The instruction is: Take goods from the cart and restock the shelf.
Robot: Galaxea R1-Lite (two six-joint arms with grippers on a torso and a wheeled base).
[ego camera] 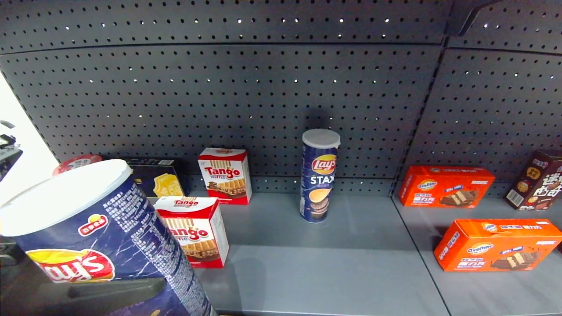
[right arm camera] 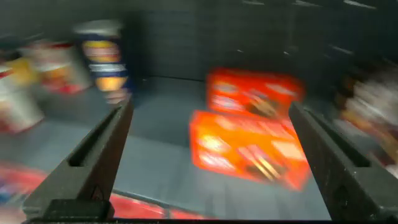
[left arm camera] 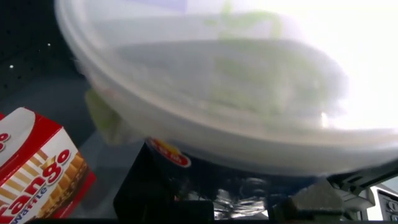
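A blue chips can (ego camera: 101,237) with a white lid is tilted close in front of me at the lower left, above the grey shelf's (ego camera: 316,267) front edge. My left gripper (left arm camera: 249,205) is shut on its body; one dark finger (ego camera: 116,287) crosses the can low down. The can's lid (left arm camera: 217,93) looms large in the left wrist view. A matching chips can (ego camera: 319,175) stands upright at the back middle of the shelf. My right gripper (right arm camera: 211,186) is open and empty, facing two orange boxes (right arm camera: 249,137) on the shelf.
Two red-and-white wafer boxes (ego camera: 225,175) (ego camera: 197,230) and a dark blue cracker box (ego camera: 158,177) stand left of the upright can. Orange boxes (ego camera: 445,185) (ego camera: 498,243) and a brown box (ego camera: 538,180) lie right of the divider. A pegboard wall (ego camera: 263,87) backs the shelf.
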